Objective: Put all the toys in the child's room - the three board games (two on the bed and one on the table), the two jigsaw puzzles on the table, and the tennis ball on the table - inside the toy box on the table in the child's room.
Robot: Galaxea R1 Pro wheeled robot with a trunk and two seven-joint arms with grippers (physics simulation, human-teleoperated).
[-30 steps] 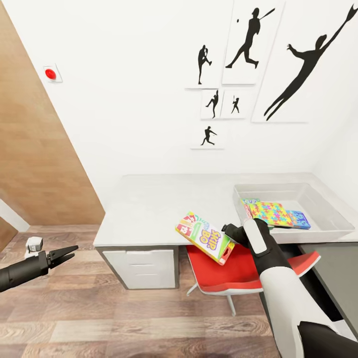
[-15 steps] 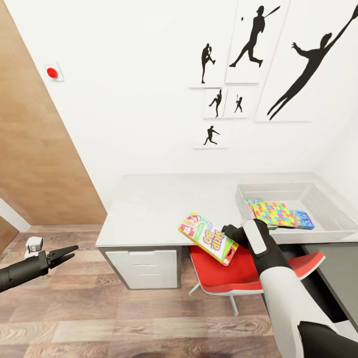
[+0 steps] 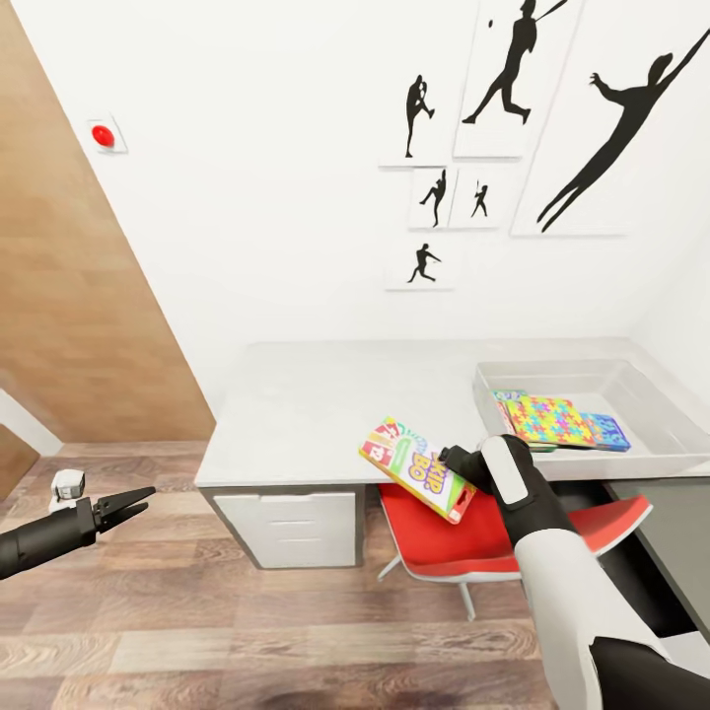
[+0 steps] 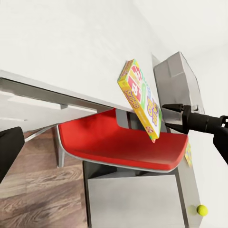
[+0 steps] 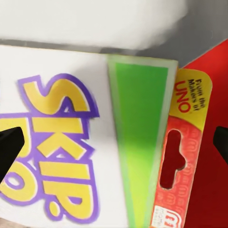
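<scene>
My right gripper is open at one end of the Skip-Bo board game, a long red, yellow and green box. It lies tilted at the table's front edge, above a red chair. Its printed face lies between my fingertips in the right wrist view. The grey toy box stands on the table's right end and holds a jigsaw puzzle and a small blue box. A tennis ball lies on a grey surface. My left gripper hangs open and empty over the floor, far left.
A red chair is tucked under the table beside the white drawer unit. A dark grey cabinet sits low at the right. A wooden panel rises at the left. Black silhouette pictures hang on the white wall.
The camera has shifted a little, so the table sits slightly further right in the picture. The Skip-Bo box has stayed at the table's front edge. The left arm has not moved.
</scene>
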